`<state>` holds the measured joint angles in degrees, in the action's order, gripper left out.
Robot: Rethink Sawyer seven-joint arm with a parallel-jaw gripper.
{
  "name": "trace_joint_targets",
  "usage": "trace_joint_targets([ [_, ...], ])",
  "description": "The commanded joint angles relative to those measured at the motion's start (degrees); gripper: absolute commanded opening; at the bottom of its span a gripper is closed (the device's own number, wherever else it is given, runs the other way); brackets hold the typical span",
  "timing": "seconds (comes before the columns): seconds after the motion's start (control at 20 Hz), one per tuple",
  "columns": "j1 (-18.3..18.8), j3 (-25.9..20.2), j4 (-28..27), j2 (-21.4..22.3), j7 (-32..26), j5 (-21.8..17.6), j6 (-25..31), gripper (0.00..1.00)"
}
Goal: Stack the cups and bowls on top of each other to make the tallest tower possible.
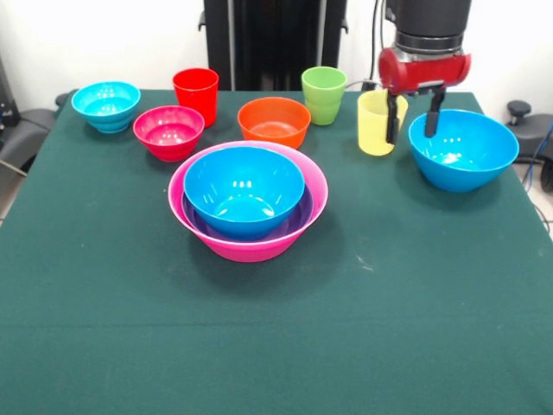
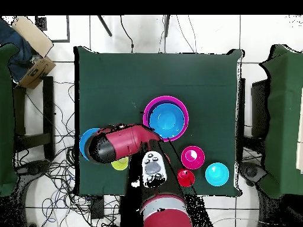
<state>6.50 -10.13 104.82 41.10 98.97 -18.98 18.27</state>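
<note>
Green tablecloth point(image 1: 276, 346) lies bare toward its near edge; jaws point(image 1: 413, 115) hang open, empty, between yellow cup point(image 1: 373, 124) and blue bowl point(image 1: 467, 151).

- You're not getting any readable text, labels, brands or numbers here, honestly: nothing legible is showing on the bowls, cups, arm or table.

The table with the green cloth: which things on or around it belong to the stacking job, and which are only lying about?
Belong to the job:
- red plastic cup, green plastic cup, yellow plastic cup
- loose blue plastic bowl, orange, magenta-red and cyan small bowls
- nested pile in the large pink bowl

Lying about:
- cardboard box
- floor cables
</note>
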Motion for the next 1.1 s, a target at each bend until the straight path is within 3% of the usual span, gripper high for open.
trace_joint_targets([
  [0.05, -6.35, 1.61, -2.67, -3.81, 9.03, 0.01, -0.38, 1.0],
  [0.25, -5.97, 1.83, -2.51, -3.95, 7.9, 0.31, -0.14, 1.0],
  [0.55, -4.39, 4.23, -3.81, -11.31, 6.25, -4.62, -11.1, 1.0],
  [0.7, -2.77, 4.12, -3.02, -12.83, 4.98, -5.91, -14.91, 1.0],
  [1.1, -1.49, 3.66, -2.05, -12.89, 3.63, -6.62, -16.31, 1.0],
])
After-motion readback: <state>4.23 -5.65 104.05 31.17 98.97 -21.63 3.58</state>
